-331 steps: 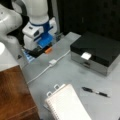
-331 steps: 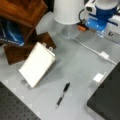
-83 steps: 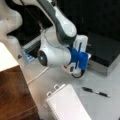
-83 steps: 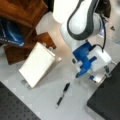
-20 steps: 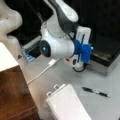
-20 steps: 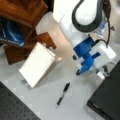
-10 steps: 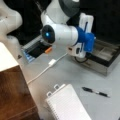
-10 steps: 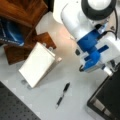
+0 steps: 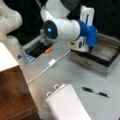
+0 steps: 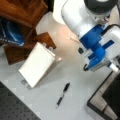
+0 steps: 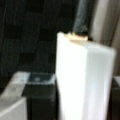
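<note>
The white arm [image 9: 62, 28] reaches over the tray [image 9: 105, 63], its blue wrist [image 9: 87, 32] turned sideways. The gripper [image 9: 86, 15] points sideways above the tray, clamped on a white block [image 11: 82, 82].

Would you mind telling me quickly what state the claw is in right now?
Claw: closed on a white block, held up above the grey tray.

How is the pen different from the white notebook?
The pen is thin and dark; the notebook is wide, flat and white. In a front view the pen lies alone on bare table, while the notebook rests by the brown wood. Both lie apart from the gripper.
</note>
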Available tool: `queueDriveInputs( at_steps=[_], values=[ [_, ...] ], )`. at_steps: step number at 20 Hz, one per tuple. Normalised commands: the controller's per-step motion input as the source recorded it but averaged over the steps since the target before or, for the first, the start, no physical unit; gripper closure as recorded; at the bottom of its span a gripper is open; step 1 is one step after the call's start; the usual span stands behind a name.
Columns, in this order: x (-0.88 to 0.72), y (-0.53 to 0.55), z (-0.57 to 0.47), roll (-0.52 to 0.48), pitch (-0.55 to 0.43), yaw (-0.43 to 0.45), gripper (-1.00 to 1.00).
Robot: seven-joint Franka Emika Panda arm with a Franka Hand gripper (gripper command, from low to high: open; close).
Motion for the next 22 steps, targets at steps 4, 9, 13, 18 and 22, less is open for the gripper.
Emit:
queueDriveInputs(
  at_steps=[4,9,13,18,22],
  values=[
    [0.14,0.18,0.47,0.022,0.057,0.14,1.0],
    [0.22,0.19,0.42,0.011,0.056,0.093,1.0],
    [0.25,0.13,0.34,0.024,0.069,0.077,1.0],
    [0.24,0.19,0.24,0.011,0.053,0.027,1.0],
    [0.18,0.31,0.16,0.023,0.048,-0.012,1.0]
  ],
)
